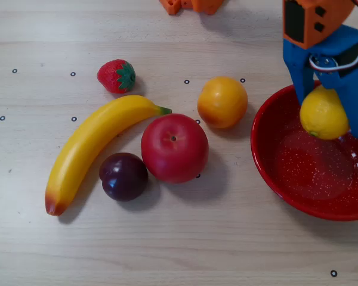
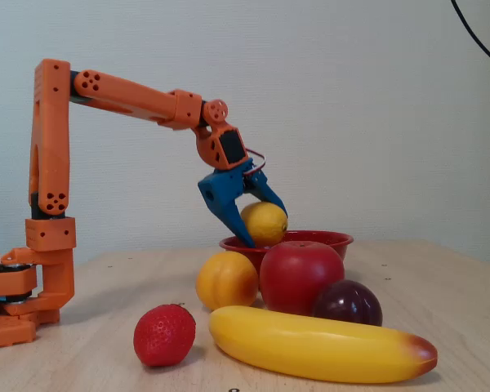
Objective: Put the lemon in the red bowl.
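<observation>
The lemon (image 1: 323,114) is bright yellow and sits between the blue fingers of my gripper (image 1: 331,119). The gripper is shut on it and holds it above the inside of the red bowl (image 1: 274,173), near the bowl's far rim. In the fixed view the lemon (image 2: 265,222) hangs in the gripper (image 2: 263,227) just over the bowl's rim (image 2: 331,238), which shows behind the apple.
A red apple (image 1: 174,148), an orange-yellow fruit (image 1: 222,102), a banana (image 1: 89,146), a dark plum (image 1: 124,176) and a strawberry (image 1: 116,76) lie on the wooden table left of the bowl. The arm's orange base (image 2: 24,278) stands at the left in the fixed view.
</observation>
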`<act>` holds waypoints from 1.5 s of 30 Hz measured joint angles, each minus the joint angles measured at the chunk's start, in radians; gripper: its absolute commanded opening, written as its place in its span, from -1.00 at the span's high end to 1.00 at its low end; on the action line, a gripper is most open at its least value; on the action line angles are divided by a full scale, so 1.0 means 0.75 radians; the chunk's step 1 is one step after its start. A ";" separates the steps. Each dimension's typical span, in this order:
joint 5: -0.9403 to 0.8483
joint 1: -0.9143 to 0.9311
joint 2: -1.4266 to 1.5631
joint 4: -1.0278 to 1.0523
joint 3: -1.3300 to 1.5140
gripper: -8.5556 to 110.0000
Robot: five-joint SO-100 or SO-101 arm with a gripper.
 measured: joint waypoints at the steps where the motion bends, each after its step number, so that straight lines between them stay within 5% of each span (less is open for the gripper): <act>1: 0.006 0.006 -0.025 -0.010 0.000 0.33; 13: -0.014 0.008 -0.121 -0.053 0.016 0.20; 25: -0.092 -0.051 0.018 0.315 -0.305 0.85; 32: -0.108 -0.223 0.260 0.444 -0.317 0.85; 45: -0.100 -0.569 1.111 0.274 0.507 0.85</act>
